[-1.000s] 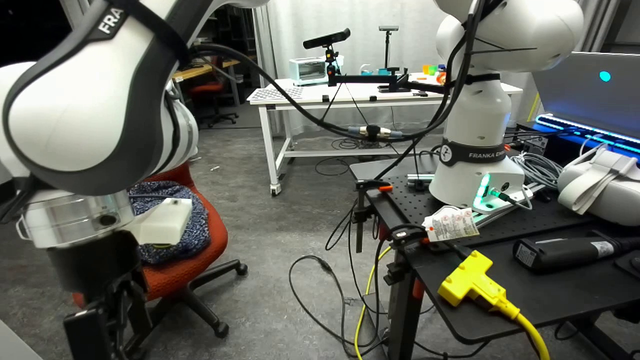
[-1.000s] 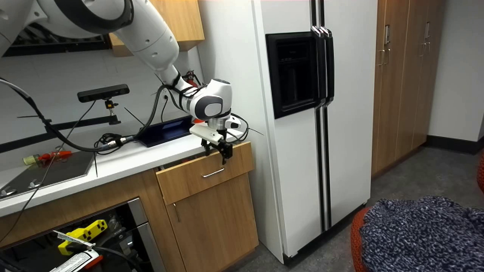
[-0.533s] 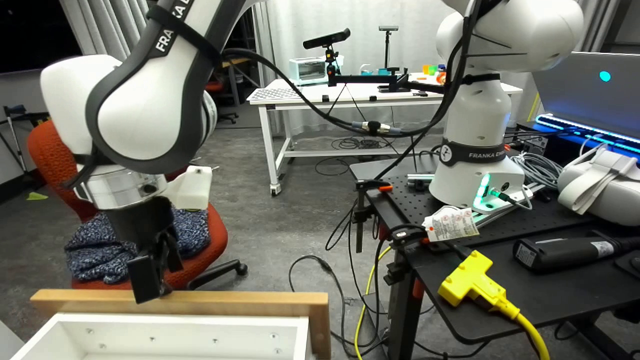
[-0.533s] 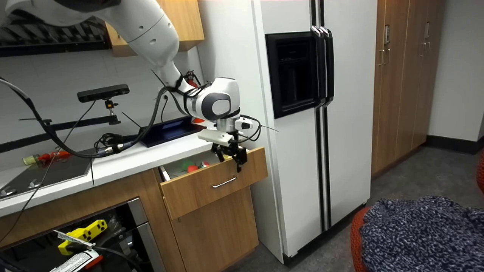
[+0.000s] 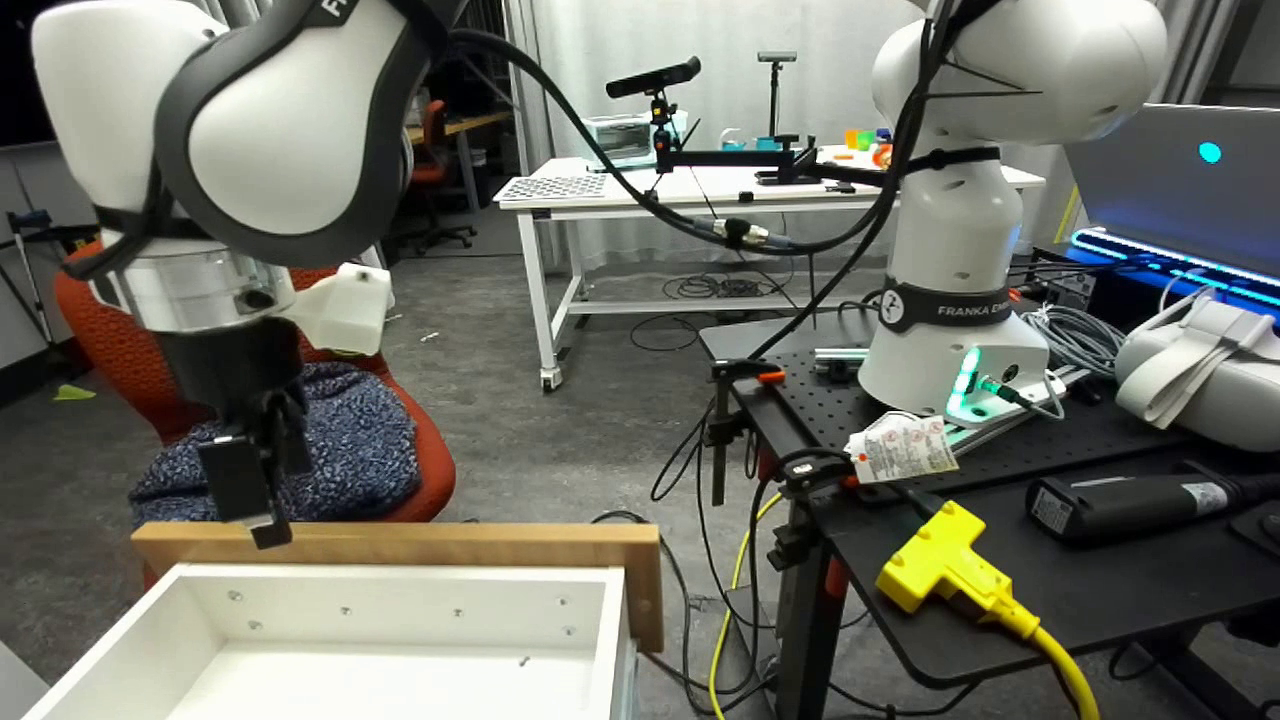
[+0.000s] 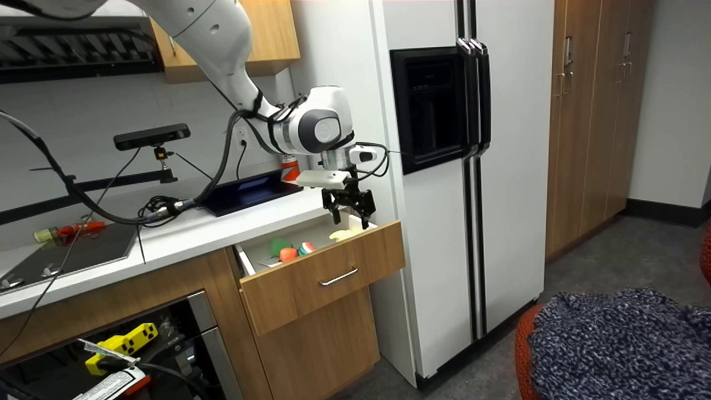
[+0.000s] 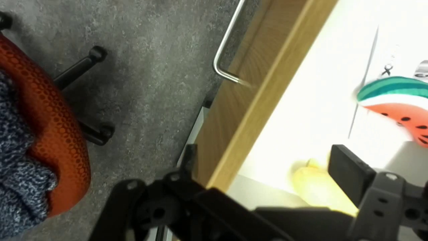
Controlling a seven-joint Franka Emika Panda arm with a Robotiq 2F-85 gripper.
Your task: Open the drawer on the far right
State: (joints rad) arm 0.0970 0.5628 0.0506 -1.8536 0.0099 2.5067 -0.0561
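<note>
The drawer stands pulled out, with a pale wood front in both exterior views (image 5: 420, 545) (image 6: 316, 289) and white walls inside. Its silver handle (image 6: 339, 276) is free of the gripper. Inside lie a yellow object (image 6: 343, 235), a watermelon-slice toy (image 7: 401, 103) and other small things. My gripper (image 6: 351, 222) is open and empty, pointing down above the fridge-side end of the drawer, close to the front panel. In the wrist view the fingers (image 7: 264, 159) are wide apart, one on each side of the panel's top edge (image 7: 271, 97) in the picture. I cannot tell any contact.
A white fridge (image 6: 355, 111) stands close beside the drawer. An orange chair (image 5: 430, 440) with a dark speckled cloth is beyond the drawer front. The white counter (image 6: 216, 239) holds a dark blue tray (image 6: 250, 191). A black cart (image 5: 1000, 560) carries a yellow plug block (image 5: 950, 560).
The drawer has slid out from nearly shut to partly open. The gripper moved outward along with its front, then rose from the panel's top edge.
</note>
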